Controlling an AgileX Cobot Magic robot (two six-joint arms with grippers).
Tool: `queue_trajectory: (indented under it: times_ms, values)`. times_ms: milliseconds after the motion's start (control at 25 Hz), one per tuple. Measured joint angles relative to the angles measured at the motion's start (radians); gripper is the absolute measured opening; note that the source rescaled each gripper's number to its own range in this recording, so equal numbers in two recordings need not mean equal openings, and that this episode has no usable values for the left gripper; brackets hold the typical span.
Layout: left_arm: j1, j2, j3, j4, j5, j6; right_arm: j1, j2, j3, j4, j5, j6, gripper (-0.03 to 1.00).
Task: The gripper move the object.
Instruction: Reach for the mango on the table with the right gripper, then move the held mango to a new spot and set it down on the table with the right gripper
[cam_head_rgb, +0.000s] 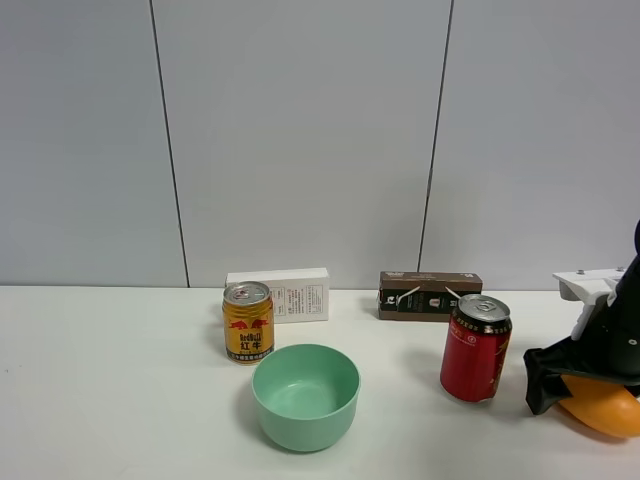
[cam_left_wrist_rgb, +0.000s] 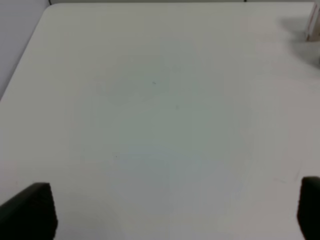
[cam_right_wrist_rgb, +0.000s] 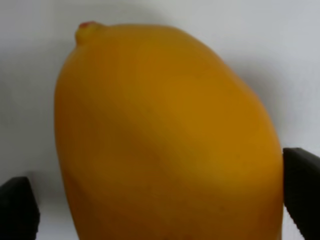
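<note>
A white tabletop (cam_head_rgb: 120, 400) runs back to a pale grey panelled wall (cam_head_rgb: 300, 130) with thin vertical seams. On it stand a gold can (cam_head_rgb: 248, 322), with a white box (cam_head_rgb: 290, 293) just behind it, a brown box (cam_head_rgb: 430, 295) further along the wall, a red can (cam_head_rgb: 476, 348) in front of that box, and a green bowl (cam_head_rgb: 305, 395) nearest the camera, between the two cans. The mango (cam_head_rgb: 605, 408) lies on the tabletop at the far right edge of the high view, near the red can and apart from it. The right hand (cam_head_rgb: 585, 375) sits low over it. In the right wrist view its fingers (cam_right_wrist_rgb: 302, 192) straddle the mango (cam_right_wrist_rgb: 165, 135), spread wide and unclenched, with bare tabletop showing between one finger and the fruit. The left hand (cam_left_wrist_rgb: 170, 210) is likewise spread, holding nothing over bare tabletop.
</note>
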Motion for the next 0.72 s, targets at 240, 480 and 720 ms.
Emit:
queue_trajectory:
  times_ms: [240,480,720]
  values:
    - [0.0,0.0,0.0,0.0,0.0,0.0,0.0,0.0,0.0,0.0,0.002,0.001,0.0]
    - [0.0,0.0,0.0,0.0,0.0,0.0,0.0,-0.007,-0.001,0.0,0.053,0.001,0.0]
    - [0.0,0.0,0.0,0.0,0.0,0.0,0.0,-0.175,-0.001,0.0,0.183,0.001,0.0]
